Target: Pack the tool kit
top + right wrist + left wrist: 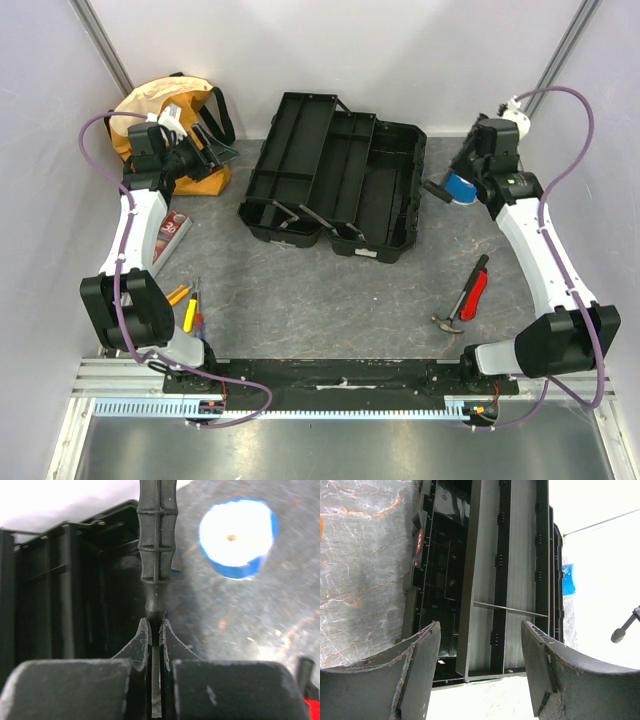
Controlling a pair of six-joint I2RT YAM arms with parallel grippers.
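Note:
The tool kit [330, 180] is a black plastic toolbox that stands open in the middle of the table, its trays spread to the left. My left gripper [213, 150] is open and empty, left of the box and in front of the bag. In its wrist view [480, 628] the jaws stand wide apart, facing the box's grey trays [490, 570]. My right gripper [452, 186] hovers by the box's right side. In its wrist view [155, 626] it is shut on the thin shaft of a tool with a black ribbed handle [157, 540]. The box wall [60, 590] lies to its left.
A blue tape roll [462, 189] lies under the right gripper and shows in the right wrist view [237, 535]. A hammer with a red-black handle [467, 294] lies front right. Yellow and orange hand tools [189, 306] lie front left. A yellow-orange bag [165, 108] and a red-white pack [172, 232] are at the left.

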